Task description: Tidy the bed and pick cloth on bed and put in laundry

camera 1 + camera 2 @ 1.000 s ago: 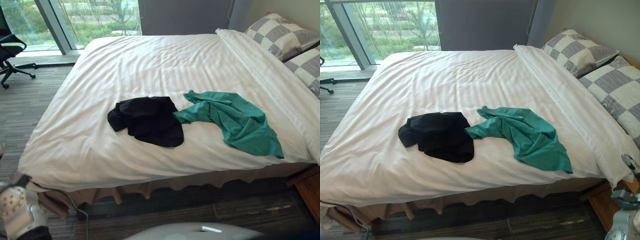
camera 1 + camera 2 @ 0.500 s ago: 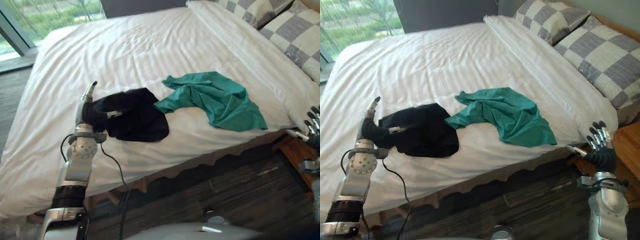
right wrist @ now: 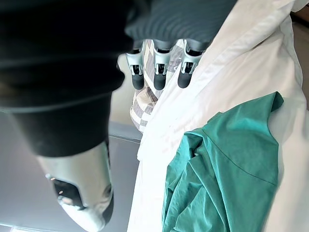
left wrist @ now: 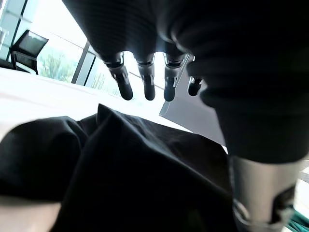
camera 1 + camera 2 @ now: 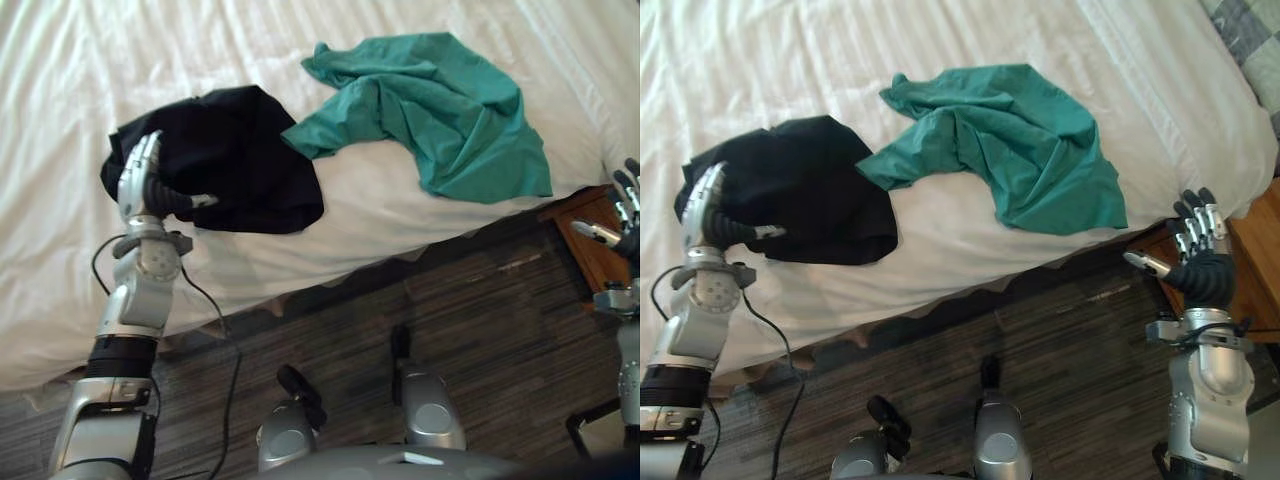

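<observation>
left hand [image 5: 146,185] is up at the near edge of the white striped bed cover [image 5: 150,50], with the forearm rising pretty much straight under it. its fingers [image 4: 145,87] are straight and held close together, pointing away from the robot, and the thumb sticks out sideways toward the robot's right. so it's open and has hold of nothing. the crumpled black cloth [image 5: 235,150] lies right at that hand: its near left edge is under the fingers and thumb, and the rest spreads out past the fingertips and off to the hand's right. can't tell if the palm is actually touching it or just above.

right hand [image 5: 1200,268] is off the bed, past the corner, held upright on a vertical forearm over the grey striped carpet [image 5: 450,310], just beside a brown wooden bedside unit [image 5: 1258,250]. its fingers are straight and fanned a little, pointing up, with the thumb out to the robot's left. it's open too, nothing in it.

the rumpled teal-green cloth [image 5: 440,110] lies on the bed between the two hands, apart from both, one corner reaching to the black cloth's far edge. a grey-and-white checked pillow [image 3: 145,106] shows beyond the right hand's fingertips.
</observation>
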Available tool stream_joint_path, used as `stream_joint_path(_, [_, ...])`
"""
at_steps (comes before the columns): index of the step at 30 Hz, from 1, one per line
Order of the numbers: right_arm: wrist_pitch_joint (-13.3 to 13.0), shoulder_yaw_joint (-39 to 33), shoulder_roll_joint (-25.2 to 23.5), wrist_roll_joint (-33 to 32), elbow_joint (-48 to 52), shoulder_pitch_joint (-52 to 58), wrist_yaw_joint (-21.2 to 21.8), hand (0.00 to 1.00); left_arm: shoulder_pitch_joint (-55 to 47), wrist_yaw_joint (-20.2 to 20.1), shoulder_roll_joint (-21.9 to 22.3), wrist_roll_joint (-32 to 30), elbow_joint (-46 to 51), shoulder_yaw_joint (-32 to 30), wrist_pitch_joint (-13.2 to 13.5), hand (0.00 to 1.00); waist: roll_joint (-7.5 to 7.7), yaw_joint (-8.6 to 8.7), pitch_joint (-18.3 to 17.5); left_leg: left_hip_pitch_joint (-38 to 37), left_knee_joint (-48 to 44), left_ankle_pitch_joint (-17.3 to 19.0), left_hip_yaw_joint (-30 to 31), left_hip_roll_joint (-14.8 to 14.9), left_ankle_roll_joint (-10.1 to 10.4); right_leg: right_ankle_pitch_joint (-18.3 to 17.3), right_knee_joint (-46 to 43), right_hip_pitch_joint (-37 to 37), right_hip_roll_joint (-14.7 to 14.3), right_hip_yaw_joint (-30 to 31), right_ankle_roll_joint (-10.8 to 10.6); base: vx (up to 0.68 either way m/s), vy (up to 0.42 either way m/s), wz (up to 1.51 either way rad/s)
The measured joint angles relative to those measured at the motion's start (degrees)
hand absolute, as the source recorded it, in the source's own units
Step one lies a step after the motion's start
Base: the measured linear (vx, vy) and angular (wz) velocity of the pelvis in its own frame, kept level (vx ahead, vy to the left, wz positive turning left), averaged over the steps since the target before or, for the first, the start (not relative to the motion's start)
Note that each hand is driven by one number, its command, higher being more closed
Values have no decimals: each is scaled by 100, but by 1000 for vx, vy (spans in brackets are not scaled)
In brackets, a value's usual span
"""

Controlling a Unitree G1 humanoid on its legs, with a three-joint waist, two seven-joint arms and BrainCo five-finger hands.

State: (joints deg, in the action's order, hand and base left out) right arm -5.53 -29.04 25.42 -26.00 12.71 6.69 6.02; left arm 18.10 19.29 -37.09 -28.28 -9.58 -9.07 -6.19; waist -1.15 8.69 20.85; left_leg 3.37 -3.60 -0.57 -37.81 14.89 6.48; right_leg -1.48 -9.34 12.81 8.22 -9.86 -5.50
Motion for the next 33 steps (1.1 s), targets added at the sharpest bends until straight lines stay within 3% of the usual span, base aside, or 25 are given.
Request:
stream_joint_path(5, [-52,-214,-8,-94,37,217,130,0,-14,182,-300,-296,219,-434,-162,0,-23,-16,153,373,-93,-42,81,28,-37,-160,-352,472,27,-11,43,-8,-22,5])
stream_joint_path(8, [-191,-390,-10,-295,217,240,252,0,-7,-118,-546,-809,216,-537,-237,0,-27,-8,384,602,-174,-69,78,52,-50,-225,-599,798,53,-5,79,-20,-21,0])
stream_joint_path(12, [-402,-406,-4,-481,681,212,359,0,-129,-468,-594,-1352,89,-209,-241,0,-13,4,664,950,-348,-81,83,107,-65,-366,-1030,1295,102,8,148,-41,-50,0])
stream_joint_path(16, [-494,-224,362,-909,1117,-109,486,0,49,-289,-362,-2036,172,370,-1021,0,13,-33,844,1304,-600,-84,68,248,-67,-406,-1319,1725,82,43,171,-44,-59,-3])
stream_joint_path(20, [-451,-129,862,-1677,1646,-318,507,0,591,-247,-417,-2014,658,859,-2020,0,35,-79,857,1678,-802,-81,63,405,-59,-415,-1487,2100,45,41,187,-76,-46,2])
stream_joint_path(22, [-387,-132,860,-1899,1819,-293,564,0,805,-271,-422,-2011,865,904,-2244,0,100,-106,893,1786,-907,-79,50,504,-57,-414,-1559,2221,20,51,187,-62,-62,-5])
stream_joint_path(23, [-351,-184,855,-1949,1893,-191,673,0,951,-277,-424,-1982,987,898,-2351,100,116,-127,902,1860,-963,-75,51,549,-50,-411,-1579,2282,5,69,191,-46,-61,-7])
stream_joint_path(29, [-285,-266,510,-1989,2007,181,1114,0,1247,-204,-632,-988,1311,623,-2405,100,200,-102,947,1970,-1054,-75,53,620,-50,-403,-1648,2376,-5,48,203,-7,-13,-1])
stream_joint_path(32, [-283,-278,316,-1979,2007,334,1273,0,1227,-25,-633,-651,1311,354,-2170,100,200,-109,947,1968,-1053,-76,53,609,-49,-403,-1663,2378,8,47,203,0,0,0])
stream_joint_path(33, [-284,-278,223,-1978,2007,337,1372,0,1157,140,-632,-384,1306,128,-1922,100,200,-107,947,1956,-1052,-77,50,596,-50,-404,-1679,2378,18,48,206,0,0,0])
